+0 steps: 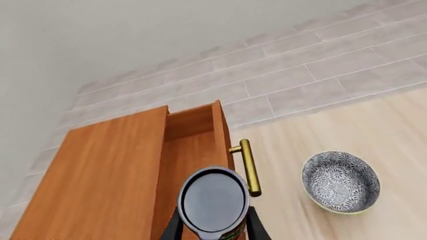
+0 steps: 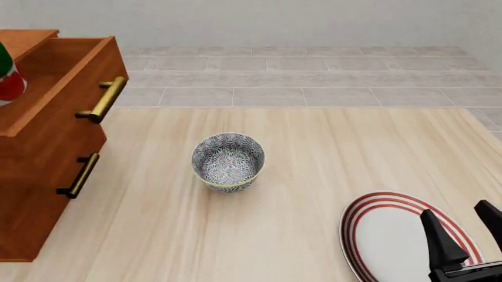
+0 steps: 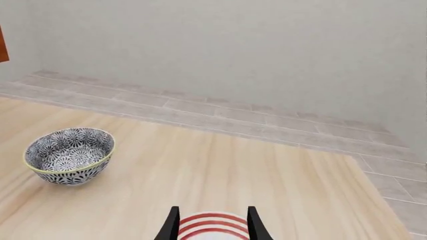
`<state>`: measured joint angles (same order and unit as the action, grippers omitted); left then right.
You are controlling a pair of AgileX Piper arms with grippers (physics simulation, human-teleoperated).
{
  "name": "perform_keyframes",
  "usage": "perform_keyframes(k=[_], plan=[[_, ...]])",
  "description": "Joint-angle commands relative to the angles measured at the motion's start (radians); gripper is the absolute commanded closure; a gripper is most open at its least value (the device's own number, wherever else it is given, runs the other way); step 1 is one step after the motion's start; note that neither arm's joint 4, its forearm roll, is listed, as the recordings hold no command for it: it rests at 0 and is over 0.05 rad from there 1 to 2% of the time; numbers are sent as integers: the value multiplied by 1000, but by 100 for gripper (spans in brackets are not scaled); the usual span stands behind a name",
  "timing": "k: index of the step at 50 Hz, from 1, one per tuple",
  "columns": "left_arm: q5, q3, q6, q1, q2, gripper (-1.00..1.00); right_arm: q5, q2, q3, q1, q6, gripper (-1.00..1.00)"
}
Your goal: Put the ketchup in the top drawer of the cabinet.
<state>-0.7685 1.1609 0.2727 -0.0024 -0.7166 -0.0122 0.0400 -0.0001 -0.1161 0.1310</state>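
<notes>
A pale wood-grain table point(image 2: 314, 176) meets a grey tiled floor and a plain wall. At the table's left stands the cabinet point(image 2: 32, 194), a boxy reddish-brown wooden unit whose top drawer point(image 2: 67, 88) is pulled open, its horizontal brass bar handle point(image 2: 106, 98) facing the room above a second brass handle point(image 2: 81, 174) on the lower front. A white round plate point(image 2: 392, 238) ringed in red stripes lies at the near right, with a grey patterned bowl point(image 2: 228, 160) well apart from it mid-table. The ketchup point(image 1: 213, 202), a small cylindrical can, sits clamped between the left gripper point(image 1: 213, 227) fingers over the open drawer; its dark glossy top faces the wrist camera, long axis running along the fingers. The right gripper point(image 2: 469, 232) hangs above the plate, black fingers parted and holding nothing.
</notes>
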Motion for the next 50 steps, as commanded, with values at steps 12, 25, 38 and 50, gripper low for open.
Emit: perform_keyframes(k=[12, 25, 38, 50], plan=[[87, -9, 65, 100, -86, 100, 7, -4, 0, 1, 4, -100], [169, -101, 82, 136, -117, 100, 4, 3, 0, 0, 3, -100], [199, -139, 77, 158, -124, 100, -1, 11, 0, -1, 5, -100], [202, -152, 72, 165, -124, 100, -4, 15, 0, -1, 7, -100]])
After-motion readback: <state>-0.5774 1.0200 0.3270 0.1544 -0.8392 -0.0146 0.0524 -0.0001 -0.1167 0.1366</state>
